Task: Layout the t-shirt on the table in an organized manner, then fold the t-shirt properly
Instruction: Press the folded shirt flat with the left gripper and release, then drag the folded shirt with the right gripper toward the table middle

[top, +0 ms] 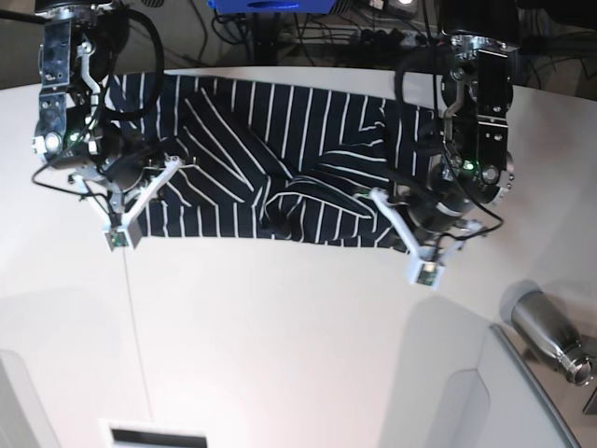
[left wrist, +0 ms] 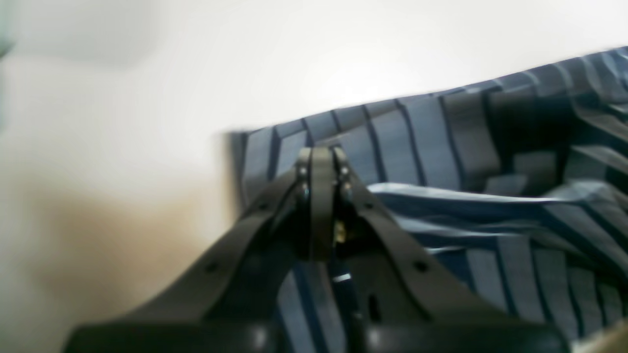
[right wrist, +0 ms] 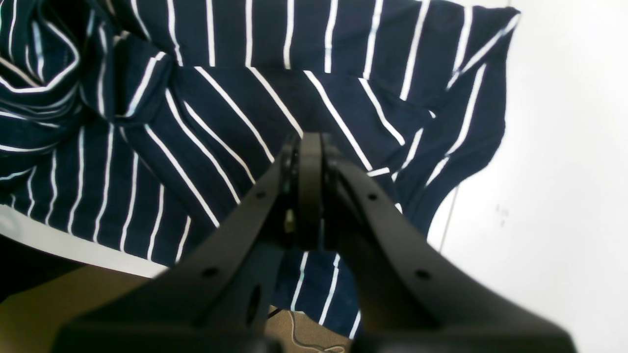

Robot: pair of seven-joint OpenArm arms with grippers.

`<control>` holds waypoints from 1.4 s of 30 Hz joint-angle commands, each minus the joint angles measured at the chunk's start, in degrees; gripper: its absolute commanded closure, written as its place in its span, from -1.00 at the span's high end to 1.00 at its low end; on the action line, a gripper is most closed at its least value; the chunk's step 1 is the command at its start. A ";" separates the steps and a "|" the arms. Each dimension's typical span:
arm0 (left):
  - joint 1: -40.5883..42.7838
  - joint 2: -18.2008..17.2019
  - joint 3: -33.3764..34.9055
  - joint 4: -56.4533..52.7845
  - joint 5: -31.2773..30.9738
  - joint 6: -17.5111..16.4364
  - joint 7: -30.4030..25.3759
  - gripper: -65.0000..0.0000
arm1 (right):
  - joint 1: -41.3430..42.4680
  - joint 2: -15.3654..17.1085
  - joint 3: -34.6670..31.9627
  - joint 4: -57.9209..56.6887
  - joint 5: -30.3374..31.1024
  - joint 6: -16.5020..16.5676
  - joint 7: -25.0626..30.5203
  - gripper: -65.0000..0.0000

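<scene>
The dark navy t-shirt (top: pixel 242 140) with thin white stripes lies crumpled in a wide band across the far part of the white table (top: pixel 280 327). My left gripper (left wrist: pixel 320 156) is shut, its tips at the shirt's (left wrist: pixel 422 142) near edge by a corner; in the base view this left gripper (top: pixel 378 198) is at the shirt's right end. My right gripper (right wrist: pixel 310 141) is shut above the shirt (right wrist: pixel 235 122). The base view shows the right gripper (top: pixel 172 165) at the shirt's left part.
A metal bottle (top: pixel 550 334) lies at the right beside a grey panel (top: pixel 532 401). A thin dark seam (top: pixel 140 336) runs down the tabletop. Cables and dark equipment (top: pixel 308 28) sit behind the far edge, where the shirt hangs over slightly (right wrist: pixel 314 289).
</scene>
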 commanded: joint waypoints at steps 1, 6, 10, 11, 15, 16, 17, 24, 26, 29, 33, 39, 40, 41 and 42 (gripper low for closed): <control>-0.80 -0.43 -1.32 0.23 0.36 0.23 -1.14 -1.00 | 0.74 0.21 0.19 0.96 0.56 -0.03 1.13 -1.00; -0.80 -0.25 -3.16 -3.99 4.32 0.23 -1.23 -1.00 | 0.74 0.30 0.19 0.96 0.56 -0.03 1.13 -1.00; -0.80 0.10 -2.72 -7.07 4.23 0.15 -1.31 -1.00 | 0.74 0.30 0.19 0.96 0.56 -0.03 1.04 -1.00; -0.80 0.10 -1.76 -7.77 4.23 0.15 -1.31 -1.00 | 0.74 0.21 0.19 0.96 0.56 -0.03 1.04 -1.00; -0.18 0.10 3.61 -9.80 2.04 0.15 -1.49 -1.00 | 0.74 0.21 0.19 1.14 0.56 -0.03 0.96 -1.00; 0.08 0.10 4.66 -10.24 0.80 0.15 -2.19 -1.00 | 0.74 0.21 0.19 1.14 0.56 -0.03 0.96 -1.00; 0.17 -0.08 5.80 -10.50 -0.60 0.15 -3.25 -1.00 | 0.74 0.21 0.19 1.14 0.56 -0.03 0.96 -1.00; 3.77 -0.08 10.90 -10.32 -3.06 0.23 -4.30 -1.00 | 0.74 0.30 0.19 1.14 0.56 -0.03 0.96 -1.00; 4.56 -0.08 12.31 -9.18 -3.06 0.23 -4.30 -1.00 | 0.74 0.30 0.19 1.14 0.56 -0.03 0.96 -1.00; 6.15 -0.08 16.88 -6.37 -3.06 0.23 -4.39 -1.00 | 1.35 0.21 0.28 1.05 0.56 -0.03 0.96 -1.00; 6.23 0.01 21.28 -5.40 -3.06 0.23 -4.39 -1.00 | 1.62 0.03 0.28 1.14 0.56 -0.03 0.87 -1.00; 6.50 -0.34 14.77 -1.80 -3.06 0.23 -4.39 -1.00 | 1.53 -0.05 -0.95 1.40 0.56 0.23 0.78 -1.00; 6.67 -0.34 11.43 -0.92 -3.06 0.23 -4.21 -1.00 | 1.53 -0.05 -2.53 2.11 0.56 0.32 0.87 -1.00; 7.38 -0.43 7.21 -0.30 -3.06 0.23 -4.13 -1.00 | 1.44 0.12 -4.47 2.99 0.56 0.32 1.04 -1.00; 7.82 -0.52 3.17 -0.04 -3.06 0.23 -4.13 -1.00 | 1.35 -0.05 -5.70 3.87 0.65 0.23 1.40 -1.00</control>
